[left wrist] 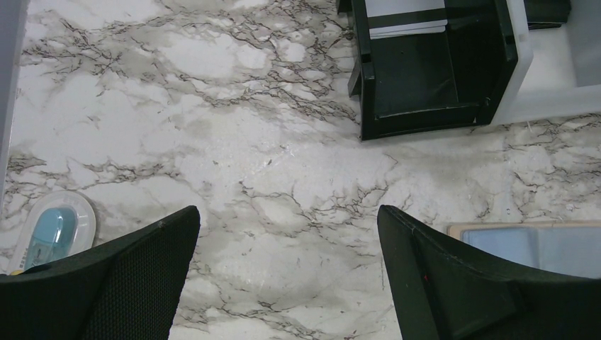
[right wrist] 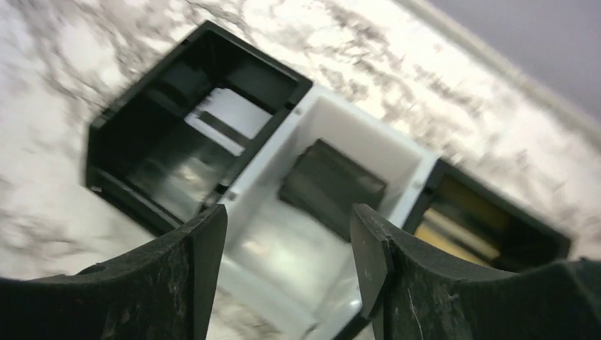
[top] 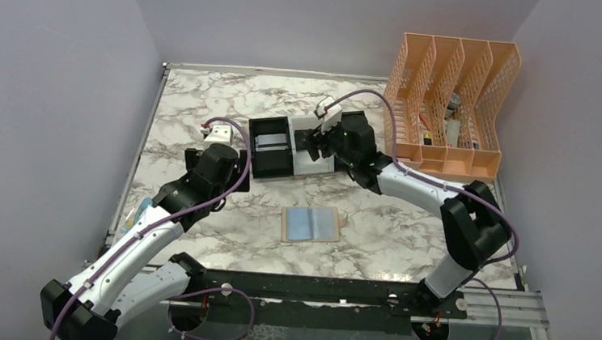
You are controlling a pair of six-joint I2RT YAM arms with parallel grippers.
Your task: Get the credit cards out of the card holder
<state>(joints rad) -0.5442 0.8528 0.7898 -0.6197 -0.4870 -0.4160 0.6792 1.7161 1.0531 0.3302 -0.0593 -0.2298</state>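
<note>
The tan card holder (top: pixel 311 224) lies open and flat on the marble table, its bluish pockets facing up; its edge shows in the left wrist view (left wrist: pixel 538 244). A silvery card (right wrist: pixel 227 117) lies in a black bin (top: pixel 271 147). A dark grey card (right wrist: pixel 333 184) lies in the white bin (right wrist: pixel 283 234). A gold card (right wrist: pixel 453 237) lies in a second black bin (right wrist: pixel 496 234). My right gripper (right wrist: pixel 287 255) is open and empty just above the white bin. My left gripper (left wrist: pixel 287 269) is open and empty over bare table, left of the card holder.
A peach mesh file organizer (top: pixel 449 100) holding a few items stands at the back right. A small white and blue oval object (left wrist: pixel 53 230) lies near the table's left edge. Grey walls close in both sides and the back.
</note>
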